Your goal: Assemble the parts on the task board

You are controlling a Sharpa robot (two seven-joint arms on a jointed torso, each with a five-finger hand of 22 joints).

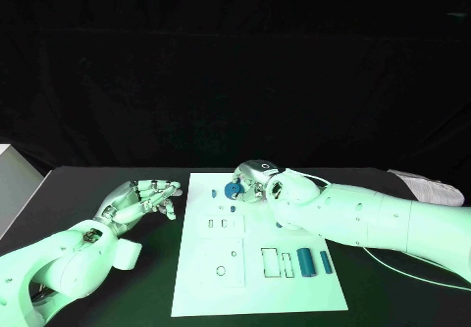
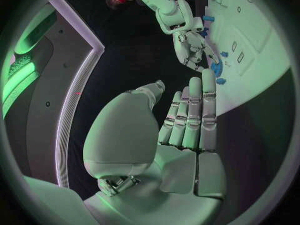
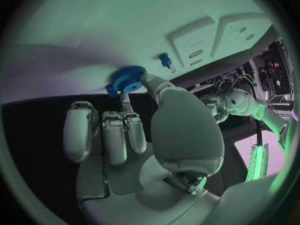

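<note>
**Ann:** Right up close, the right hand point(image 3: 147, 130) has that small blue toothed gear wheel point(image 3: 129, 78) pinched at its fingertips, just above the far end of the flat white task board point(image 1: 295, 286).

**Bo:** Yes, from the head camera the gear sits at the board's far edge, near the middle, with a tiny blue peg point(image 1: 214, 193) standing in the board just beside it.

**Ann:** So the step in hand looks like seating the gear. What does that need?

**Bo:** My guess: line the gear's bore over its post or hole, lower it straight, then let go. A tilt could jam it.

**Ann:** And further out?

**Bo:** Two blue cylinders point(image 1: 305, 261) lie near the board's right edge, beside rectangular slots, apparently waiting their turn.

**Ann:** The other arm?

**Bo:** Left hand point(image 1: 142, 199) hovers over the black desk point(image 1: 88, 191) off the board's left edge, fingers loosely spread, holding nothing.
</note>
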